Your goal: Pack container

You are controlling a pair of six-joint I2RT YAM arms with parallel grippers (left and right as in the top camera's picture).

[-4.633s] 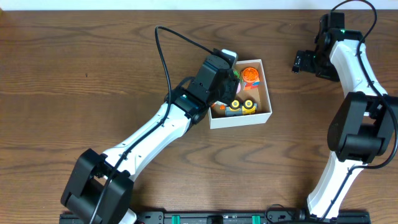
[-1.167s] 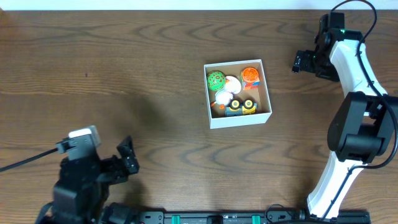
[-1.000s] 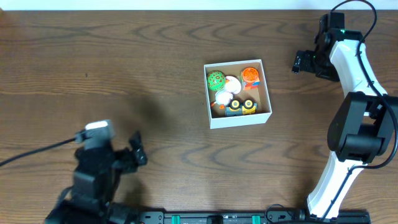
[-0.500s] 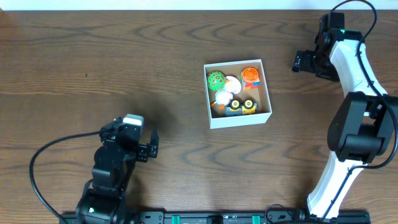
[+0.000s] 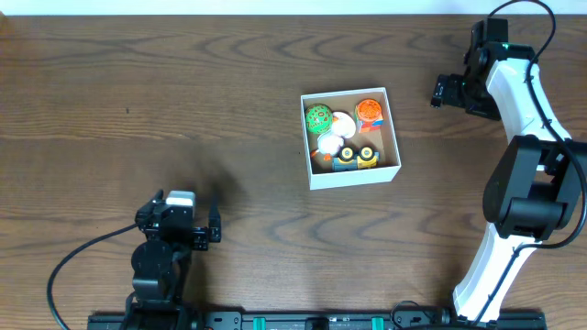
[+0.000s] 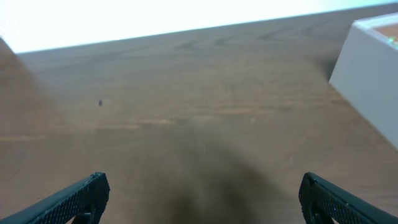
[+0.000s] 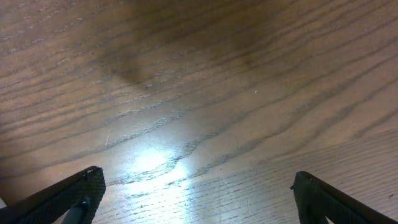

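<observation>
The container (image 5: 356,175), a square white box with a tan inside, sits just right of the table's middle. It holds a green ball (image 5: 318,118), an orange ball (image 5: 369,110), a white toy (image 5: 337,128) and a yellow-grey toy (image 5: 356,157). My left gripper (image 5: 215,223) is far off at the front left, open and empty, pointing toward the back. In the left wrist view the gripper (image 6: 202,193) shows bare wood between its fingertips, with the container's white wall (image 6: 367,68) at the far right. My right gripper (image 5: 437,93) hangs open at the back right; in its wrist view the gripper (image 7: 198,186) has nothing in it.
The dark wood table (image 5: 183,92) runs wide to the left and in front of the box. A black cable (image 5: 69,261) loops from the left arm near the front edge. The right arm's white links (image 5: 523,110) stand along the right side.
The left arm, earlier over the container, has drawn back to the front left and folded, shifting rightward over the last second. The toys and the right arm have not moved.
</observation>
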